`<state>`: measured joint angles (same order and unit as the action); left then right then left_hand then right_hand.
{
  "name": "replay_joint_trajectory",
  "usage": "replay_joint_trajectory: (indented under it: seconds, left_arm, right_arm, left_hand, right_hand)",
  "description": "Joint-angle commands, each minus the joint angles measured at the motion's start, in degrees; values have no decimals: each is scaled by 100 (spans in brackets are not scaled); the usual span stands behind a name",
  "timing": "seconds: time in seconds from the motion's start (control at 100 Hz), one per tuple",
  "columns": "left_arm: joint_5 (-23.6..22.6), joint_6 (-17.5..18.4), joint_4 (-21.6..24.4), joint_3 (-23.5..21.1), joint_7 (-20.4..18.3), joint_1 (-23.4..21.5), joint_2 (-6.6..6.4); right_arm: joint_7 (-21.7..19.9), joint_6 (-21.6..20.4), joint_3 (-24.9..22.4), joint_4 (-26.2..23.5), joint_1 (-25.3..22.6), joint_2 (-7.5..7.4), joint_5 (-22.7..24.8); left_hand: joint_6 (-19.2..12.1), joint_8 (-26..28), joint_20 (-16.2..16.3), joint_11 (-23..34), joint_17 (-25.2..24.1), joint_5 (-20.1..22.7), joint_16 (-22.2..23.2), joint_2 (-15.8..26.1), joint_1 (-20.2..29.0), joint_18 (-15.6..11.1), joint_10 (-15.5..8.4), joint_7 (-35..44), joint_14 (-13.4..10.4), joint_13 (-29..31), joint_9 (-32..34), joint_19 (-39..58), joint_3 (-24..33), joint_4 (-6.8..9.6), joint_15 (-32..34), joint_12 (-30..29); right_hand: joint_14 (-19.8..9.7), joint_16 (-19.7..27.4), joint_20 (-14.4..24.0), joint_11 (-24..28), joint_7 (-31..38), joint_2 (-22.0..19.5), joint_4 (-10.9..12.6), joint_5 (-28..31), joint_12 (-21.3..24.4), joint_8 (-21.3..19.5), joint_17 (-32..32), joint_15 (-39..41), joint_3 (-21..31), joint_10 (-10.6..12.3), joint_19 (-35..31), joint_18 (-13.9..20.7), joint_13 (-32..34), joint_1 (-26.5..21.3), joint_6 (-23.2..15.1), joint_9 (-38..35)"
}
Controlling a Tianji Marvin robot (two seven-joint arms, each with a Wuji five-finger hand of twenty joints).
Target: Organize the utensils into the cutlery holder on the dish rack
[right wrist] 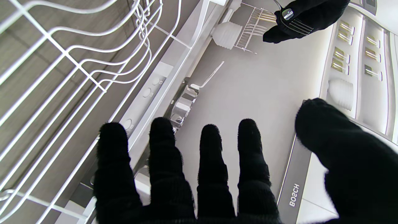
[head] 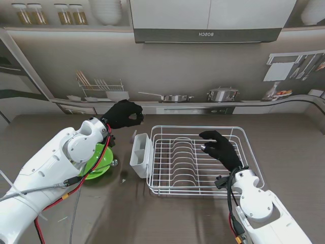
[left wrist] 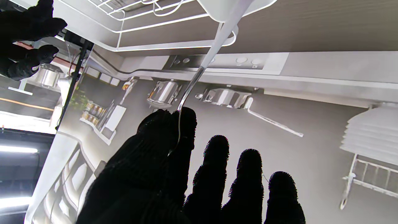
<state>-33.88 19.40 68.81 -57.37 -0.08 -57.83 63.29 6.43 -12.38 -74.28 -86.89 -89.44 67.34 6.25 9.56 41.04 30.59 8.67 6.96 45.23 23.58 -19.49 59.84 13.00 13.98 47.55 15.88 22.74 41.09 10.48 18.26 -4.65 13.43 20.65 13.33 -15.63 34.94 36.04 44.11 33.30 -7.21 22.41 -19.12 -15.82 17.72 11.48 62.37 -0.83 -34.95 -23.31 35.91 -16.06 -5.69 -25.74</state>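
From the stand view, you see your black-gloved left hand (head: 123, 114) raised in the upper middle-left of the frame, just beyond the white plastic cutlery holder (head: 139, 155) that hangs on the left end of the white wire dish rack (head: 198, 160). Its thumb and forefinger are curled together in a pinch; the thing pinched is too small to make out here. Your black-gloved right hand (head: 220, 148) hovers over the rack's centre-right, fingers spread and holding nothing. A lime green plastic bowl (head: 96, 162) sits on the brown table (head: 289, 147) at the left, partly hidden by your left arm.

In the left wrist view, your thumb and forefinger are clamped on a slim silver metal fork (left wrist: 199, 73), whose handle runs from the fingertips in the middle of the frame up to the holder's white base (left wrist: 224, 7) at the top edge. The other three fingers stand apart.

In the right wrist view, your four fingers (right wrist: 161, 155) and thumb are spread wide, empty, with rack wires in the upper left. In the upper right, the left hand (right wrist: 306, 15) shows the fork's tines (right wrist: 298, 26) against its glove.
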Motion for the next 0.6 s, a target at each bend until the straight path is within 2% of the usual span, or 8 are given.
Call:
replay_joint_trajectory:
  seconds: [0.0,0.16,0.59]
  left_arm:
    - [28,-34,-27,14,-85,29,80]
    - [267,-81,-162,106,-58,89,139]
    - [401,-79,-154,129,-37,135,176]
  right_arm:
    - [-73,-7,8,-7,-17,25,-8]
    - [-74,-8,5,-8,-18,25,-10]
    - [-81,-4,-1,-12,-21,25,-24]
  left_hand:
    - [-86,139,16,-59,-74,199,-36,262,376,-121,65,304,14,36,78,41,62,-153,-22,38]
    - [-25,153,31,-65,-105,193,-32,261,411,-127,92,294,40,12,75,38,49,-142,-32,34]
    - [-14,172,56,-69,-111,205,-23,264,443,-120,109,276,50,15,79,40,10,-127,-38,33]
  right_hand:
    - [-72,-76,117,-38,-37,-107,140,-81,17,-15,30,-27,54,-13,117,138,98,97,-20,0]
    - [-66,-77,120,-35,-37,-108,139,-82,16,-14,30,-25,52,-12,121,136,100,100,-6,-5]
    - [-65,-77,129,-38,-40,-121,141,-81,17,-12,32,-26,54,-12,129,135,103,103,-9,-4]
